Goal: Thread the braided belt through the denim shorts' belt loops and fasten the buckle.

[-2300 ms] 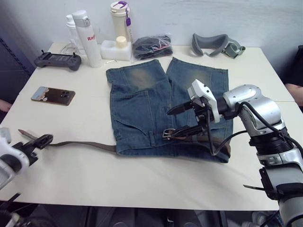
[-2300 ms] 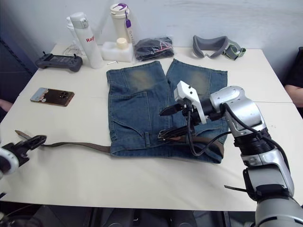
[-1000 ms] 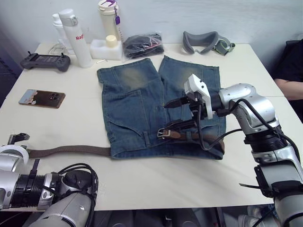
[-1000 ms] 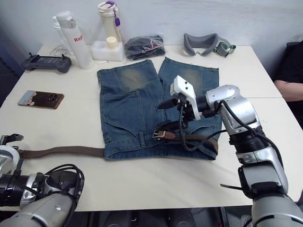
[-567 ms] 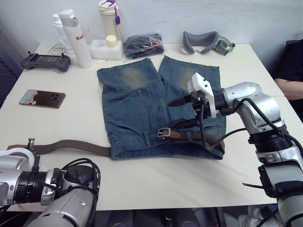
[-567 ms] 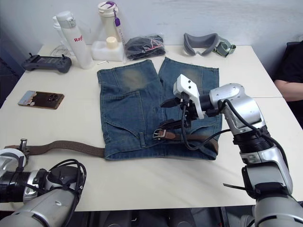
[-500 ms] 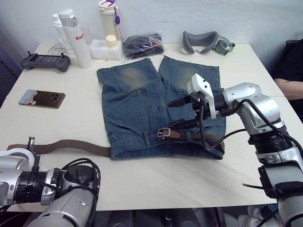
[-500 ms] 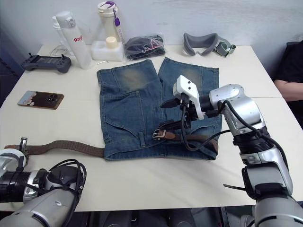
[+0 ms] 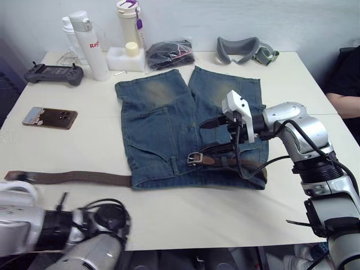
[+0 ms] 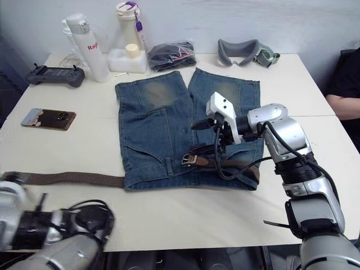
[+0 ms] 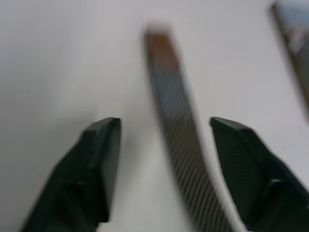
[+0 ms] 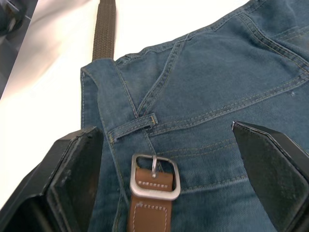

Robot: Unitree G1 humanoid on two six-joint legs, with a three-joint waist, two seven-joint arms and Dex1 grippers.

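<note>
The denim shorts (image 9: 163, 121) lie flat mid-table, waistband toward me. The braided belt (image 9: 73, 178) runs out of the waistband's left side and lies straight on the table. Its reddish-brown tip (image 11: 159, 43) rests just beyond my left gripper (image 11: 164, 126), which is open, with the strap passing untouched between its fingers. The buckle (image 12: 154, 176) on its brown leather end lies on the waistband, close to a belt loop (image 12: 140, 121). My right gripper (image 9: 210, 136) hovers open just above the buckle (image 9: 195, 158), holding nothing.
A phone (image 9: 50, 116) and a game controller (image 9: 53, 73) lie at the left. Bottles (image 9: 90, 45), a white box (image 9: 125, 56), a bagged black bundle (image 9: 169, 53) and grey goggles (image 9: 244, 49) line the far edge. A person's arm (image 9: 346, 95) shows at the right.
The left gripper has let go of the belt's tip and drawn back toward me; the strap now lies flat and straight. The right gripper has barely moved.
</note>
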